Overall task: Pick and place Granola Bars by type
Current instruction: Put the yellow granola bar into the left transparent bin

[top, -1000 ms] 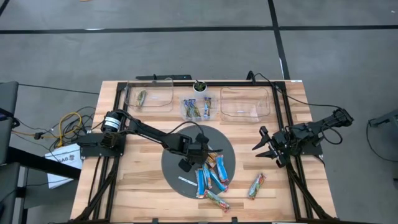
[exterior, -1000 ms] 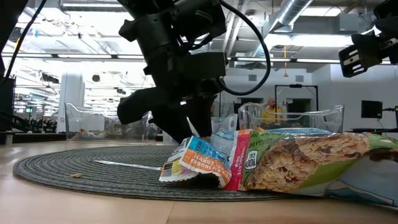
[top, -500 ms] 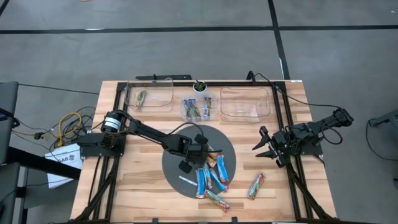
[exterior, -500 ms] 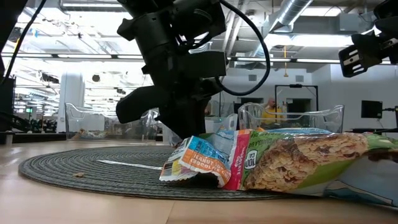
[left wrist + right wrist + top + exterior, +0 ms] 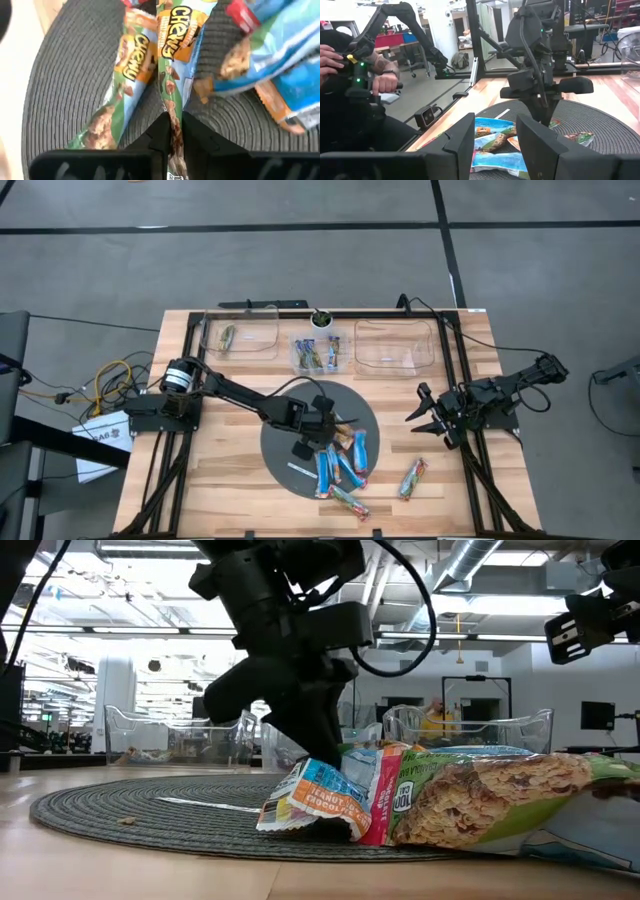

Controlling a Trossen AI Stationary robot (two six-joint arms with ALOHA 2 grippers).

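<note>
Clearly legible on the wrapper pinched in the left gripper [image 5: 172,131] is the word "CHEWY" in dark letters on orange; this green-tan-orange granola bar [image 5: 176,60] lies lengthwise between the two dark fingers, which are pressed together on its near end. A second "CHEWY" bar [image 5: 122,85] lies just beside it on the round dark woven mat [image 5: 285,442], and bright blue bars [image 5: 287,55] lie near them, one touching the held bar's side. Seen from above, the left arm reaches from its base at the mat's left across to the middle of the mat, its gripper [image 5: 332,430] down at the top of the bar pile [image 5: 342,465]; one more bar [image 5: 411,477] lies off the mat to its right on the wooden table [image 5: 230,490]. Well right of the mat the right gripper [image 5: 425,418] hovers with its fingers spread and nothing between them. Three clear bins sit beyond the mat: the left bin [image 5: 240,335] holds one bar, the small middle bin [image 5: 318,354] several. Behind the table is an open workshop hall, where a person's hands [image 5: 330,57] grip a control arm.
</note>
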